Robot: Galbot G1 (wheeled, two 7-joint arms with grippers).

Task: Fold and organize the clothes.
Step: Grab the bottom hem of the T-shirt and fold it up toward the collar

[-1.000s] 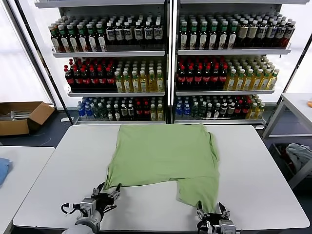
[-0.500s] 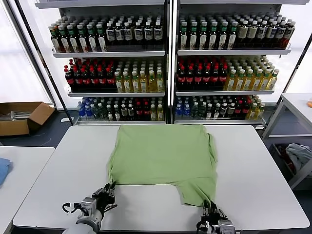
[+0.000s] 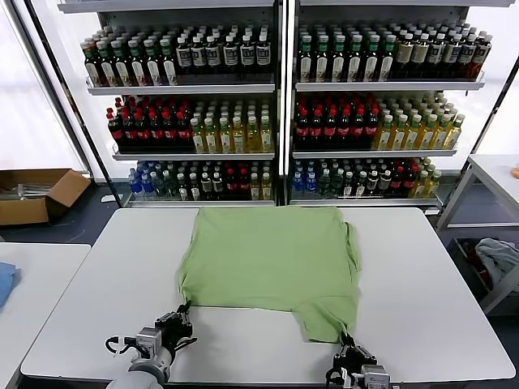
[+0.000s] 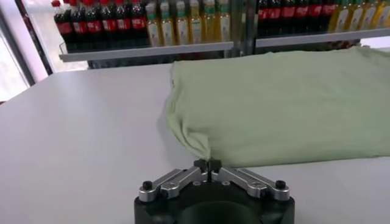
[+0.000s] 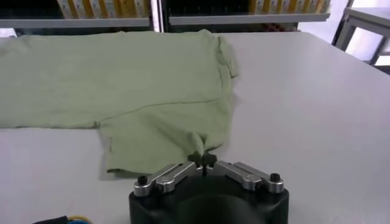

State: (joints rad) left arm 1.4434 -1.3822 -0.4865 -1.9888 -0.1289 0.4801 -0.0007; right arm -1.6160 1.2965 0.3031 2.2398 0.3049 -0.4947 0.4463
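My left end effector [image 4: 208, 163] is pinched closed on the near left corner of the green shirt [image 3: 272, 263]; my right end effector [image 5: 202, 159] clamps its near right sleeve. The shirt spreads away from both across the bench [image 3: 430, 292].

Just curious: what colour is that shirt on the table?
Plain light green shirt; the head view shows it best.

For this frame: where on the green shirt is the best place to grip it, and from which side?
The near corners, approached from the robot's side of the table. The green shirt lies flat with a side edge and a sleeve nearest the robot, so only an edge offers something to pinch. Both grippers sit there already: the left gripper is shut on the near left corner, the right gripper on the near right corner.
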